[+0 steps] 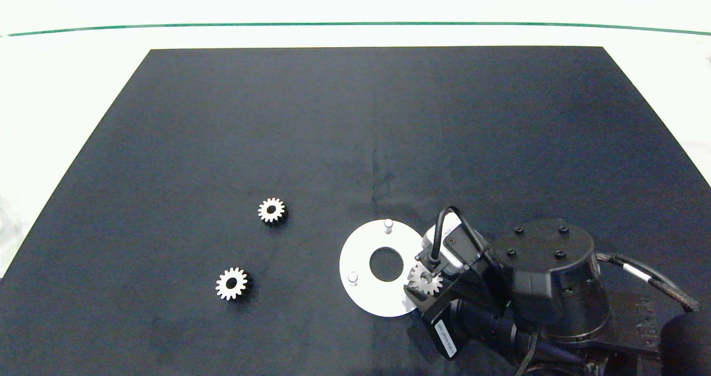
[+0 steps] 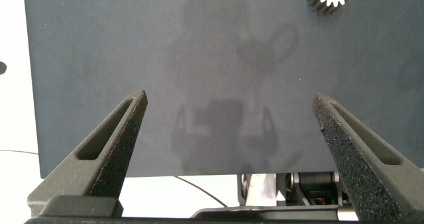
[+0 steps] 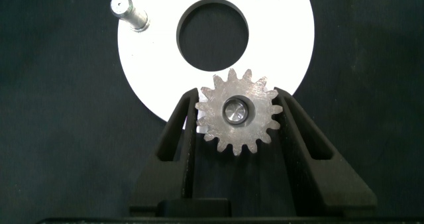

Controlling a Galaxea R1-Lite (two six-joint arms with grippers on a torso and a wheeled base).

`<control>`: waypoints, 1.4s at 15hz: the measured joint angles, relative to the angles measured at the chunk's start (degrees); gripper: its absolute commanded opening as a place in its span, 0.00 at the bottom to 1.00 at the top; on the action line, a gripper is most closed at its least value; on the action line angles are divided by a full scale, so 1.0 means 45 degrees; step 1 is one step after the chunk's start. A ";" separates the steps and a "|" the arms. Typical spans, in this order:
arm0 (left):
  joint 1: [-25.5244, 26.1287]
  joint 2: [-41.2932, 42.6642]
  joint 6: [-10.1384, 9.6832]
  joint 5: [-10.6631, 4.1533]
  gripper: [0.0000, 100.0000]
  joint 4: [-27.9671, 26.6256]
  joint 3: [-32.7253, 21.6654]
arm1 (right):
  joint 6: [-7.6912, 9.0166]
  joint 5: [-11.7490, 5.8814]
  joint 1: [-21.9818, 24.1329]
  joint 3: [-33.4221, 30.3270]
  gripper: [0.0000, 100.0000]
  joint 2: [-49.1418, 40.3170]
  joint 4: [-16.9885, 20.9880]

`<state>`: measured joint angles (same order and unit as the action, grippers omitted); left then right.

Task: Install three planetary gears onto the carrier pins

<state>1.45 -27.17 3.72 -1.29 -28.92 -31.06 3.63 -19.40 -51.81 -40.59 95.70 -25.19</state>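
The right gripper [image 3: 237, 118] holds 1 gear [image 3: 236, 111] between its fingers [image 3: 180, 128], over the near rim of the white disc [image 3: 136, 58]. A pin tip [image 3: 236, 111] shows inside the bore, so the gear looks lined up on that peg. To finish well, I would press straight down, keep the gear level, and release only once it sits flat. The 2 free pins [image 1: 388, 225] [image 1: 353, 277] stand beyond the fingers, smooth pale cylinders. The disc is flat, matte, with a large round hole. The other 2 gears [image 1: 271, 210] [image 1: 231, 283], toothed bright metal with dark sides, lie well apart on the black counter [image 1: 222, 115]. The left gripper [image 2: 228, 124] hovers with fingers wide and empty.
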 measured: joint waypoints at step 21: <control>0.2346 -0.0385 0.0932 0.0195 1.00 0.0233 0.0198 | -0.0271 -0.0393 0.1653 0.0092 1.00 -0.3045 0.1360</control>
<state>12.01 -28.90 7.91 -0.41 -27.87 -30.17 2.41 -21.16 -44.37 -40.18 81.99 -19.07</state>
